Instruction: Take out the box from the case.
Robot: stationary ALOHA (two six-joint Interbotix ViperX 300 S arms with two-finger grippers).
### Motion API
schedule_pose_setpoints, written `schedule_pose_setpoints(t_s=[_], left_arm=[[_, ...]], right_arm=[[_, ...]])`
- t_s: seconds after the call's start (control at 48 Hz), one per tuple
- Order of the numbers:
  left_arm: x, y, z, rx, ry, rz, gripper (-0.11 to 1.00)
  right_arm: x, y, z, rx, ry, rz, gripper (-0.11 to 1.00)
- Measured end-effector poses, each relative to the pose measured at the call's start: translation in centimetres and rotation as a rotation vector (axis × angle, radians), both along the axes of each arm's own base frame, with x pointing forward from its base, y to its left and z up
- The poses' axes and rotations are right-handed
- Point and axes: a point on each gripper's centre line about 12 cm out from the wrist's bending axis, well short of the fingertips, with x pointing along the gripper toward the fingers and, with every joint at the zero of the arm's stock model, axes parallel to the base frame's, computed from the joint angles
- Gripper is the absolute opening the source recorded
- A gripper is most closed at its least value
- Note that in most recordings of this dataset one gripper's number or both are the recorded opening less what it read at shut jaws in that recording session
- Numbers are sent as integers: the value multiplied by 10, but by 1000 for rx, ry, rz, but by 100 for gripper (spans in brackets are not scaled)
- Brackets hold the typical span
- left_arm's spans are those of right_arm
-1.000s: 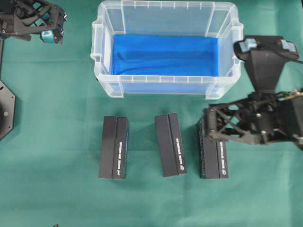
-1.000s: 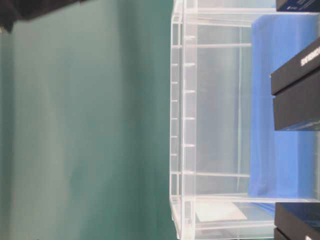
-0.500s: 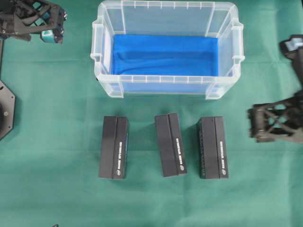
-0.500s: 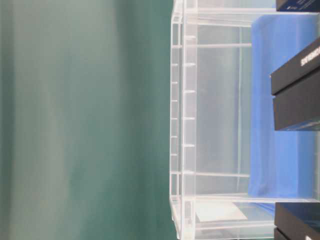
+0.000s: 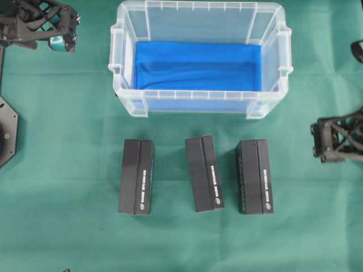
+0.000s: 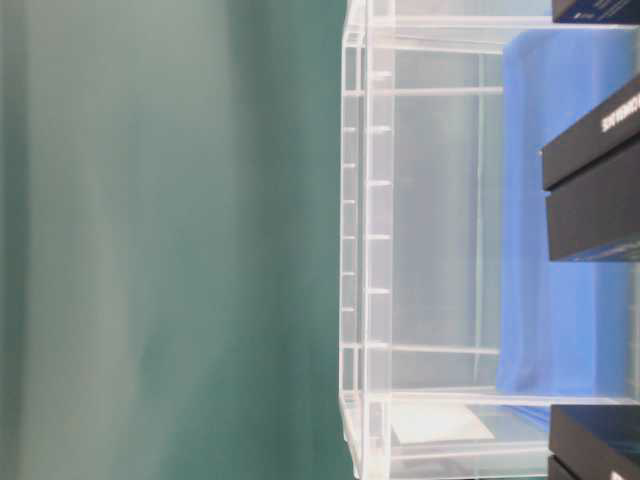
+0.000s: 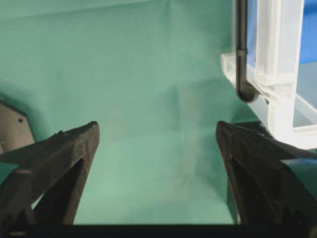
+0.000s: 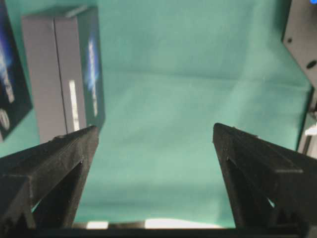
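Green cloth covers the whole bench (image 5: 68, 170), wrinkled lightly here and there. Toward the far edge stands the case (image 5: 116, 68), a clear plastic tub with a rimmed edge, upright and open at the top. A blue cloth (image 5: 198, 65) lines its bottom, and nothing else lies inside.

Three black boxes lie in a row on the bench just in front of the case, well clear of its wall and apart from one another. The left box (image 5: 136, 177) and the right box (image 5: 254, 177) lie nearly square to the case; the middle box (image 5: 204, 173) is turned slightly. Each carries a line of small white print along its length.

At the right edge of the overhead view, the right gripper (image 8: 156, 144) hangs over bare cloth, beside the right box and not touching it. Its fingers (image 8: 59, 153) stand wide apart with nothing between them.

In the far left corner, the left gripper (image 7: 157, 139) sits beside the case's left end. Its fingers (image 7: 64, 148) are likewise spread wide and hold nothing.
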Motion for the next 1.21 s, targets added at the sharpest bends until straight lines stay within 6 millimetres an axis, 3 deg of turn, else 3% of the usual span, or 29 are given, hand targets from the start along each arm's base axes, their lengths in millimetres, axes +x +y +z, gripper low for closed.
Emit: schedule_pose_setpoints(t_s=[0.813, 1.209], left_arm=[[2, -4, 0, -4, -4, 7, 97], [2, -4, 1, -4, -5, 9, 97]], right_arm=[[-16, -132, -5, -73, 1, 17, 91], [-14, -146, -11, -74, 16, 15, 91]])
